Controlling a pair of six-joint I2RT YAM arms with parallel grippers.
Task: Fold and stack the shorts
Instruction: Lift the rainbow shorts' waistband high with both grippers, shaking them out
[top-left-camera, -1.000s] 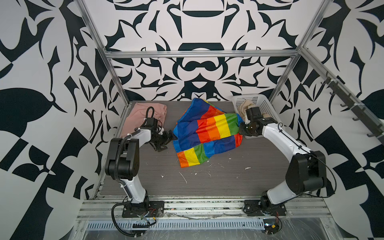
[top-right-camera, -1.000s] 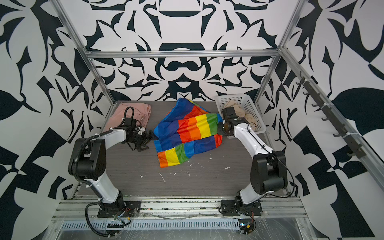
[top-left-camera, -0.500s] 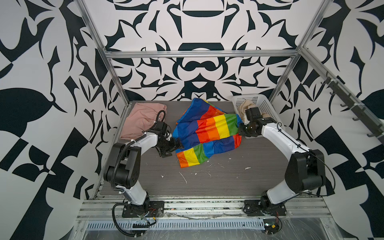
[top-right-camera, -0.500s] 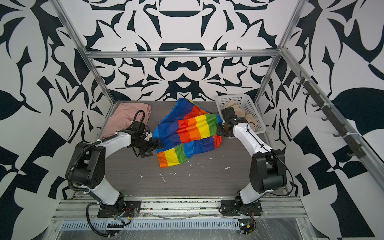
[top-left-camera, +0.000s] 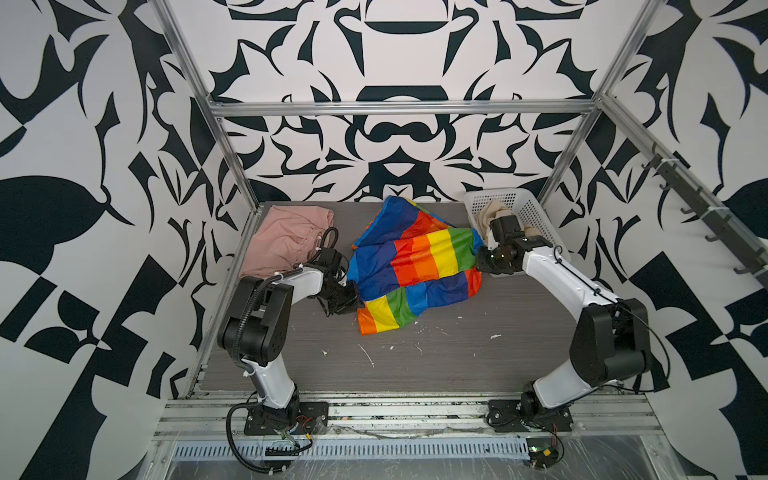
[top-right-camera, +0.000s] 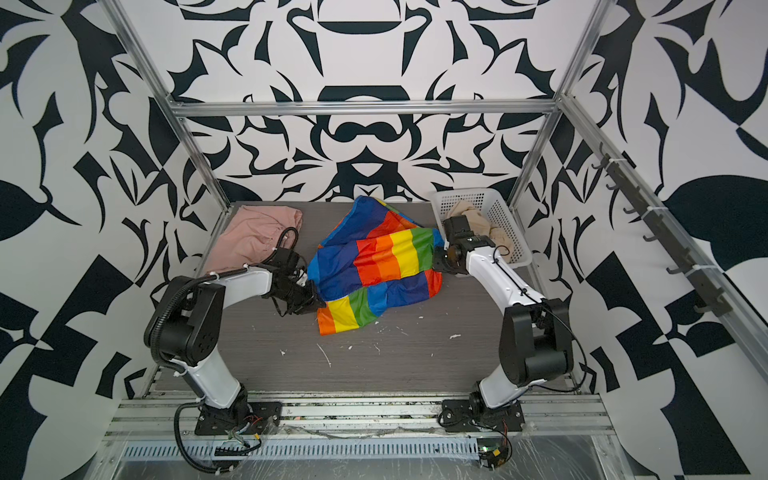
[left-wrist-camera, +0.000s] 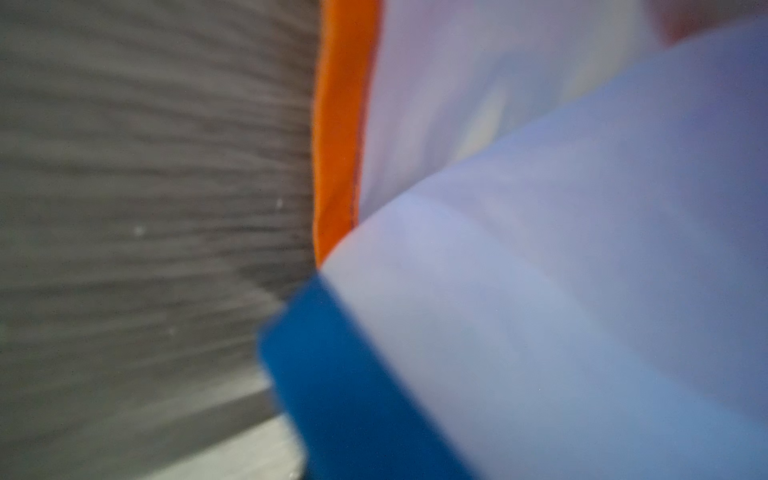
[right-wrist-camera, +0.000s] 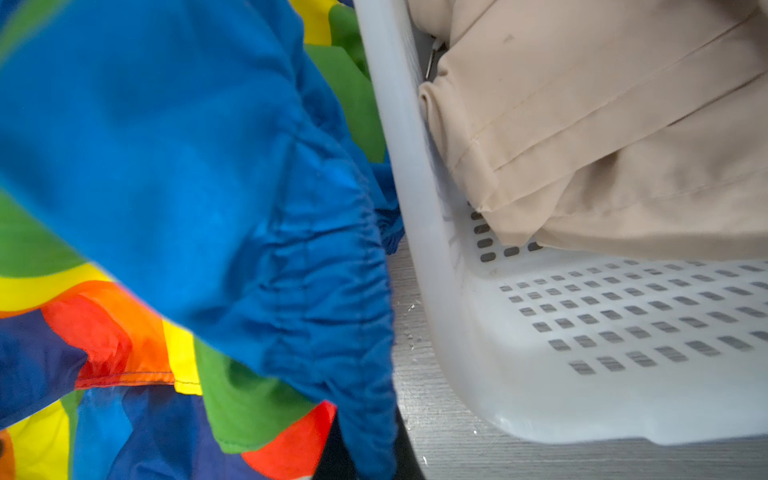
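Note:
The rainbow-striped shorts (top-left-camera: 415, 266) (top-right-camera: 378, 266) lie spread in the middle of the grey table. My left gripper (top-left-camera: 353, 297) (top-right-camera: 318, 301) is at their left edge, closing on the cloth (left-wrist-camera: 540, 291), whose pale side fills most of the left wrist view and hides the jaws. My right gripper (top-left-camera: 480, 259) (right-wrist-camera: 370, 457) is at their right edge, shut on the blue gathered waistband (right-wrist-camera: 316, 291). The salmon-pink shorts (top-left-camera: 286, 241) (top-right-camera: 253, 237) lie at the back left. The beige shorts (top-left-camera: 494, 212) (right-wrist-camera: 602, 124) are bunched in the basket.
The white perforated basket (top-left-camera: 528, 216) (right-wrist-camera: 540, 374) stands at the back right, touching the rainbow shorts' edge. Small white scraps (top-left-camera: 368, 353) dot the front of the table. Metal frame posts stand at the back corners and a hook rail (top-left-camera: 702, 216) lines the right wall.
My left gripper has moved right from beside the pink shorts to the rainbow shorts' left edge and gone from open to nearly shut. The right arm has stayed put.

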